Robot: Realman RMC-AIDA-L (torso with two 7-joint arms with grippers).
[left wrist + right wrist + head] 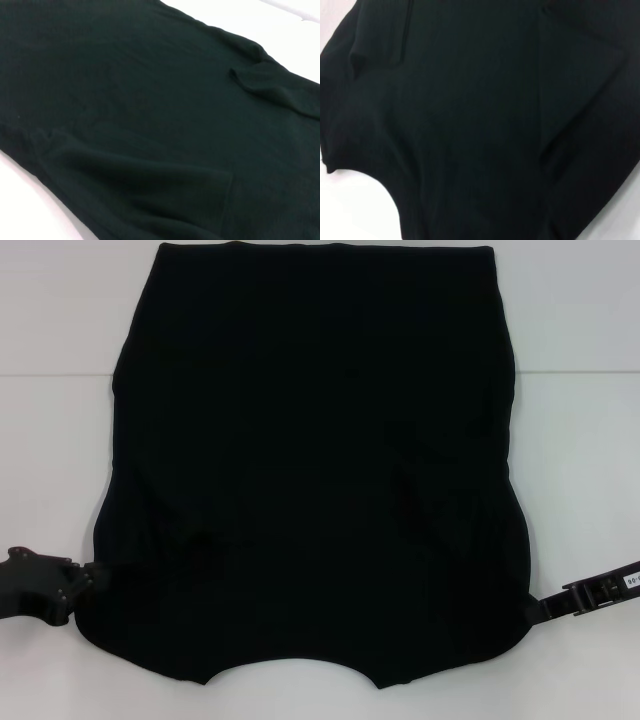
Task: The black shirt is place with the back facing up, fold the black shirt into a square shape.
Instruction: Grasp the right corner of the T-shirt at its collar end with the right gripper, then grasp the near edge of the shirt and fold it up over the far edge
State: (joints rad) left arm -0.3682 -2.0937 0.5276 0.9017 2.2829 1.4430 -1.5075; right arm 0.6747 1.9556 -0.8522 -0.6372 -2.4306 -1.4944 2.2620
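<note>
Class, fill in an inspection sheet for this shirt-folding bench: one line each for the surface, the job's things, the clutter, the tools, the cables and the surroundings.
Surface: white table, plain, with a faint seam line running across it.
Job's things: black shirt lies spread flat, sleeves folded inward over the body, curved neckline at the near edge, straight hem at the far edge; no lettering shows.
Clutter: nothing seen.
Tools: left tool low at the shirt's near left edge; right tool low at its near right edge. Fingertips hidden against the cloth, so open or shut cannot be told.
Cables: nothing seen.
Surroundings: nothing seen beyond the table.
</note>
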